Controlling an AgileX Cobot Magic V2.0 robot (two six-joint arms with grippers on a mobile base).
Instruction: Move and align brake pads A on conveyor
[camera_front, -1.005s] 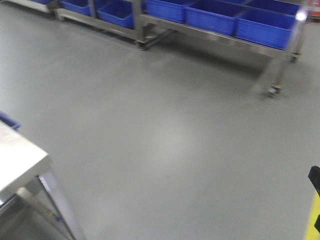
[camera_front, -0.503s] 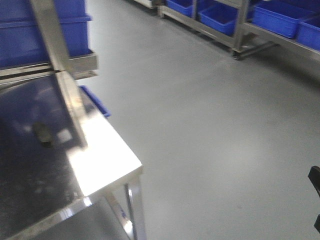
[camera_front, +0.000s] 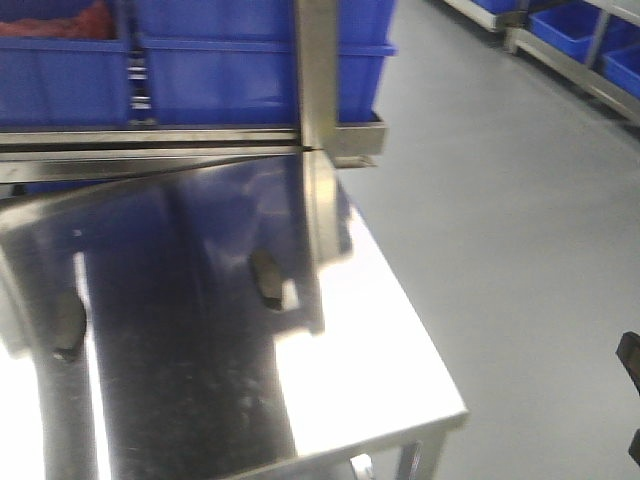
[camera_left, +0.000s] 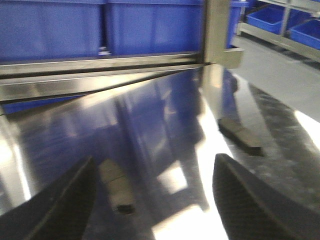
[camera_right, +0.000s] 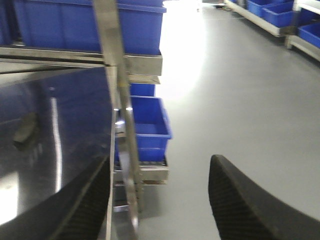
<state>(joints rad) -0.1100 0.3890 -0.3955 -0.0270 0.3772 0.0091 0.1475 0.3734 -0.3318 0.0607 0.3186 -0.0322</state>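
Observation:
Two brake pads A lie flat on a shiny steel table (camera_front: 380, 370). One pad (camera_front: 267, 278) is near the middle by an upright post, the other pad (camera_front: 68, 322) is at the left. In the left wrist view, my left gripper (camera_left: 156, 200) hangs open above the table. One pad (camera_left: 116, 185) lies just inside its left finger and the second pad (camera_left: 240, 136) lies beyond its right finger. My right gripper (camera_right: 159, 200) is open and empty over the floor, past the table's right edge, with a pad (camera_right: 25, 131) far to its left. The conveyor is out of view.
A steel upright post (camera_front: 315, 120) and a crossbar stand at the table's back, with large blue bins (camera_front: 200, 60) behind them. A blue crate (camera_right: 147, 122) sits low beside the table. Grey floor (camera_front: 520, 200) stretches right towards racks of blue bins (camera_front: 570, 25).
The front view has swung left: the floor and far racks slid right, and the steel table with its two pads now fills the frame.

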